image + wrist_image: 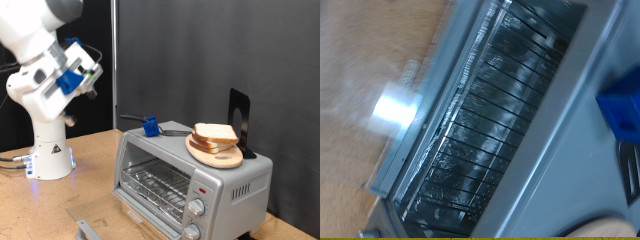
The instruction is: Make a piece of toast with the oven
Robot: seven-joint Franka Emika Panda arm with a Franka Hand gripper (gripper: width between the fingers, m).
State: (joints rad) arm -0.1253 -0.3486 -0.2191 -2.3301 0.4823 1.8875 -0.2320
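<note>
The silver oven (235, 180) stands at the exterior view's right with its glass door (98, 218) folded down. Its wire rack (160, 184) is bare. A pile of pale bread slices (214, 134) lies on a wooden plate (216, 156) on the oven's top; no single slice lies apart from it. My gripper (88, 72) hangs high in the air at the exterior view's upper left, well away from the oven, with nothing seen in it. The wrist view shows the oven's open mouth and rack (490, 120) but no fingers.
A blue-handled tool (151, 126) lies on the oven's top left; it also shows in the wrist view (623, 108). A black stand (239, 118) rises behind the plate. Two knobs (199, 208) sit at the oven's front right. The robot's white base (48, 150) stands on the wooden table.
</note>
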